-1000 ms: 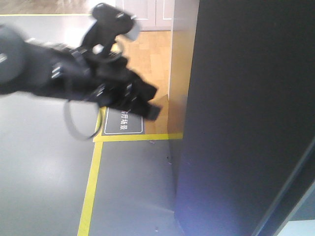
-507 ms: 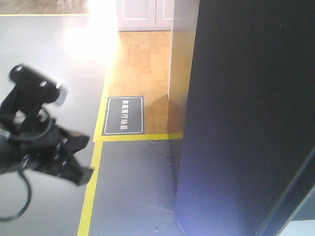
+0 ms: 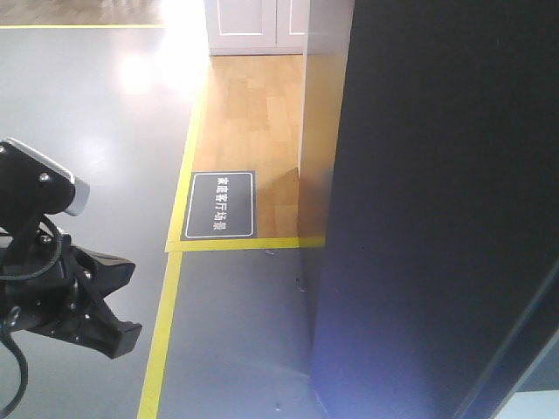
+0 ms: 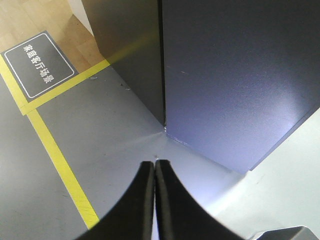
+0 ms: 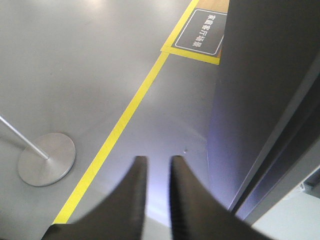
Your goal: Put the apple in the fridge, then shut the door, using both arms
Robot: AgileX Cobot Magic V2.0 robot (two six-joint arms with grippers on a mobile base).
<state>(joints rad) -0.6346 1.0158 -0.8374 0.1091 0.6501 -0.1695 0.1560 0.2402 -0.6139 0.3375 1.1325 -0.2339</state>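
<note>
Plainly, the fridge point(image 3: 437, 192) is the biggest thing before me: a tall dark block, upright, filling the right side of the front view, its long axis running floor to ceiling. No white inside shows in any view, so I judge its door to be shut or nearly so, though I cannot pick out the door's seam with certainty. Everything turns on one relation: the fridge stands ahead and to the right of both my pincers. My left pincer point(image 4: 154, 164) points straight at the bottom corner of the fridge, where two dark faces meet, and looks the farther of the two. Its fingers lie pressed together with nothing between them. My right pincer point(image 5: 158, 162) hangs over the grey floor point(image 5: 75, 75) just right of the yellow line point(image 5: 121, 125), with the dark face rising close on its right. Its fingers stand slightly apart, holding nothing. The apple is in no view. I cannot tell where it lies, though it may be inside already.
</note>
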